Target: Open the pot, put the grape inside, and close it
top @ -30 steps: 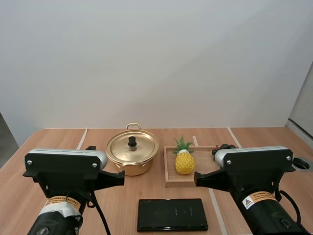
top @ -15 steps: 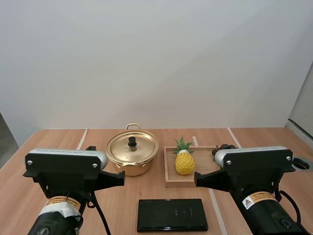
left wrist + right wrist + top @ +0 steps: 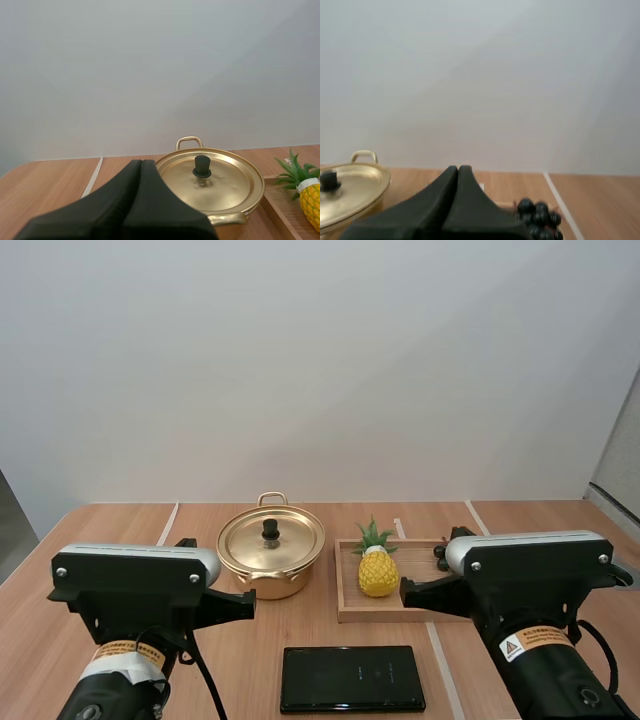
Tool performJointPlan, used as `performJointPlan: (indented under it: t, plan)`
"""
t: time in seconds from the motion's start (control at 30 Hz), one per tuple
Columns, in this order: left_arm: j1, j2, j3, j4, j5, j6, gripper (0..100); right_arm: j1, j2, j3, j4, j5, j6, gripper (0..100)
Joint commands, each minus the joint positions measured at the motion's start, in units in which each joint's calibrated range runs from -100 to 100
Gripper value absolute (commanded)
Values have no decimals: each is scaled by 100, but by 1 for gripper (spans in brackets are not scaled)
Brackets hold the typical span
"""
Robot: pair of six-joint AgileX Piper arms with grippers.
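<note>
A gold pot (image 3: 270,552) stands at the table's middle with its lid on, black knob (image 3: 270,529) up. To its right a wooden tray (image 3: 352,608) carries the dark bunch of grapes (image 3: 440,552) at its far right corner, partly behind my right arm. My left gripper (image 3: 141,163) is shut on nothing, its fingers one dark wedge, short of the pot (image 3: 210,179). My right gripper (image 3: 458,169) is shut too, held just short of the grapes (image 3: 538,216), with the pot (image 3: 350,192) off to its side.
A toy pineapple (image 3: 377,566) lies on the tray's left half, between pot and grapes. A flat black slab (image 3: 352,678) lies on the table near the front edge, between my two arms.
My right arm has risen slightly and now hides more of the grapes. The left arm, pot and tray have not moved.
</note>
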State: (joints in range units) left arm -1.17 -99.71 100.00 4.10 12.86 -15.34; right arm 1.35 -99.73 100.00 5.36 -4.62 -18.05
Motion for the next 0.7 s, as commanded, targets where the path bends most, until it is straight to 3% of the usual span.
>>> performJointPlan:
  t: [0.0,0.07,0.23,0.33,0.4,0.5,0.6,0.67]
  plan:
    - [-23,-29,0,89,-560,-55,0,6,-27,0,-10,-2036,-26,0]
    - [-23,-29,0,89,-1183,-55,0,6,-27,0,-10,-3313,-26,0]
    - [-23,-29,0,89,-5137,-20,0,6,-27,0,-38,-5961,-60,0]
    - [-23,-29,0,89,-7335,183,0,6,-27,0,-345,-6876,-671,0]
    - [-23,-29,0,89,-8201,477,0,6,-27,0,-536,-6854,-1246,0]
    - [-23,-29,-406,89,-8116,1112,0,6,-27,-418,-573,-6464,-1471,0]
    - [-23,-29,-1038,89,-7089,1420,0,6,-27,-1270,-256,-4713,-1471,0]
    - [-23,35,-1667,32,-5634,1369,0,6,-27,-1980,207,-2992,-1478,0]
